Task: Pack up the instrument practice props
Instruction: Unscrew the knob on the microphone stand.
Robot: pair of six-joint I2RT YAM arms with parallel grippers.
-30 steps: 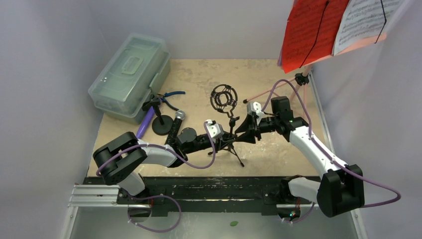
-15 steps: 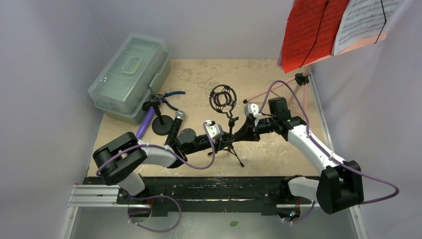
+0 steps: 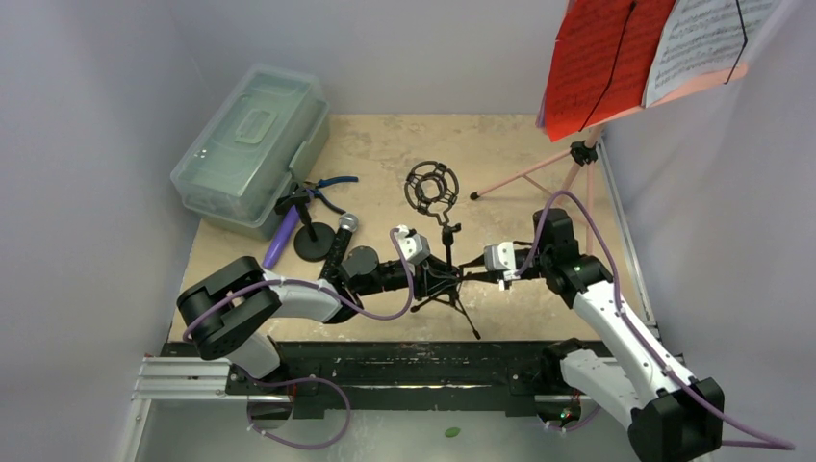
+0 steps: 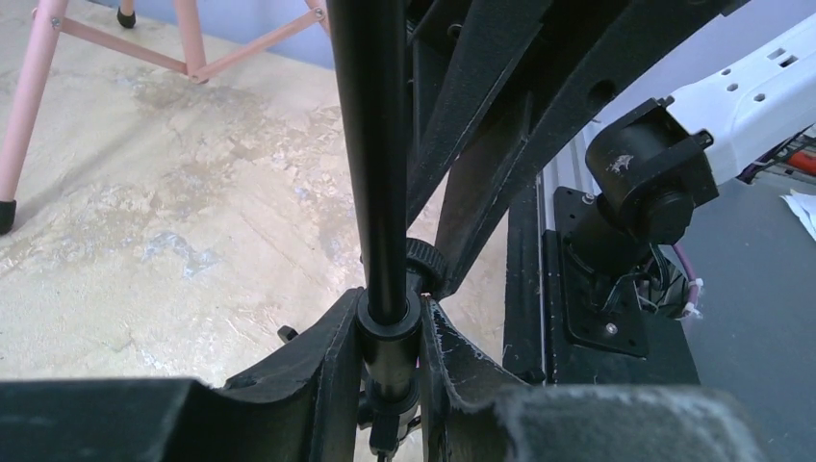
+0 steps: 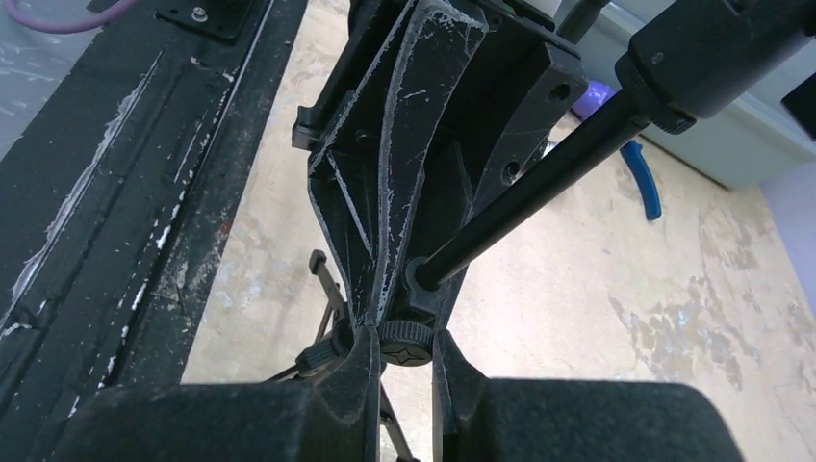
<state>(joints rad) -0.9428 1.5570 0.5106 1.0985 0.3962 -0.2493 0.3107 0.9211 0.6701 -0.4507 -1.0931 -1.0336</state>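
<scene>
Black mic tripod [image 3: 446,241] upright, ring [image 3: 430,188] uppermost; left fingers [image 4: 327,366] tight around pole [image 4: 370,144], right fingers [image 5: 452,380] around its knob [image 5: 404,342].

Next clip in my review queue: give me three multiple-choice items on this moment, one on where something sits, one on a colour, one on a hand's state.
1. Where on the table is the clear greenish case?
A) far-left corner
B) near-right corner
C) centre

2. What colour are the music rack's legs?
A) black
B) pink
C) blue

3. What is the left hand doing?
A) hanging open over bare table
B) lying open on the case
C) shut on the black mic tripod

Answers:
1 A: the top view shows the case at the far left.
2 B: the legs splay out pink in the top view and the left wrist view.
3 C: the left wrist view shows both fingers clamped on the tripod's pole.
</scene>
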